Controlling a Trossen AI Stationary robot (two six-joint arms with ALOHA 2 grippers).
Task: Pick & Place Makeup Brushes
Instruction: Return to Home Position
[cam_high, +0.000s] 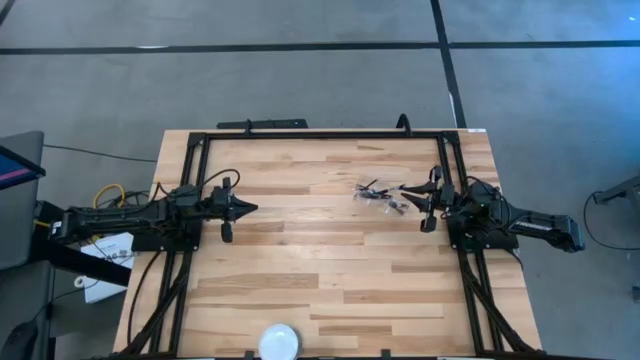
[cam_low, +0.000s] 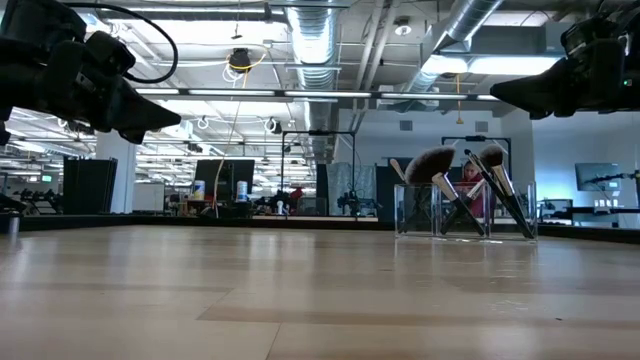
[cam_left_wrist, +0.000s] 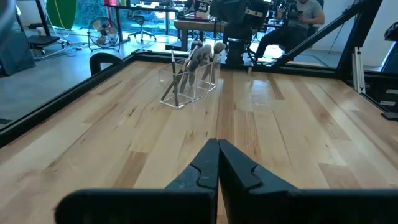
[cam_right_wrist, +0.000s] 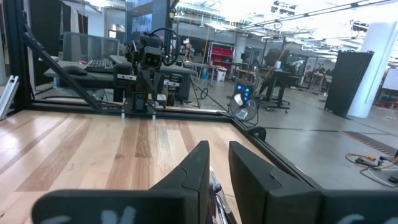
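Likely light and slippery, the brushes (cam_low: 434, 166) want mid-handle pinching; left gripper (cam_left_wrist: 218, 143) is pressed together, right gripper (cam_right_wrist: 218, 147) slightly spread.

Two arms (cam_high: 150, 215) (cam_high: 520, 222), one holder (cam_high: 380, 195), one dish (cam_high: 279, 341), at least four brushes (cam_low: 432, 165)

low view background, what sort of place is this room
Probably an open-plan robotics lab or workshop: exposed ceiling ducts, cluttered desks beyond the wooden table, and a floor fan.

No legible text, label, brand, number or sign in any view.
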